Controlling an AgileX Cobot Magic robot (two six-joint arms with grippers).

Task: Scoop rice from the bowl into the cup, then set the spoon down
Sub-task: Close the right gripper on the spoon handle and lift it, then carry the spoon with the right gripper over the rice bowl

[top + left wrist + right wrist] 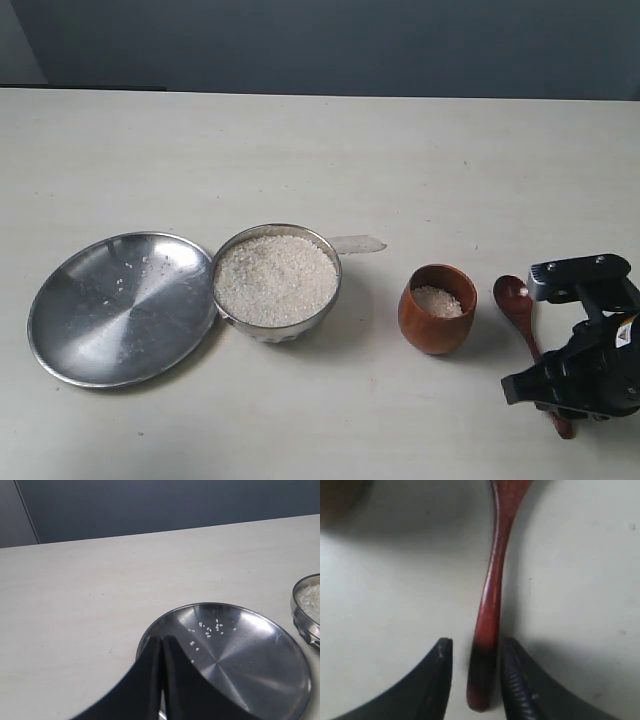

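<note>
The steel bowl [335, 262] holds a heap of white rice [275, 280] at mid-table. To its right stands the wooden cup [435, 325] with a little rice [437, 300] inside. The wooden spoon [515, 298] lies flat on the table right of the cup, head pointing away. My right gripper [476, 645] is open, its fingers straddling the end of the spoon handle [492, 580]; one finger is close against it and a gap shows on the other side. My left gripper [162, 641] is shut and empty over the near rim of the flat plate [250, 680].
The shallow steel plate [90, 330] with a few stray grains touches the bowl's left side. A small clear strip [358, 243] lies behind the bowl. The right arm's black body [585, 360] covers part of the spoon's handle. The bowl's edge [302, 622] shows in the left wrist view.
</note>
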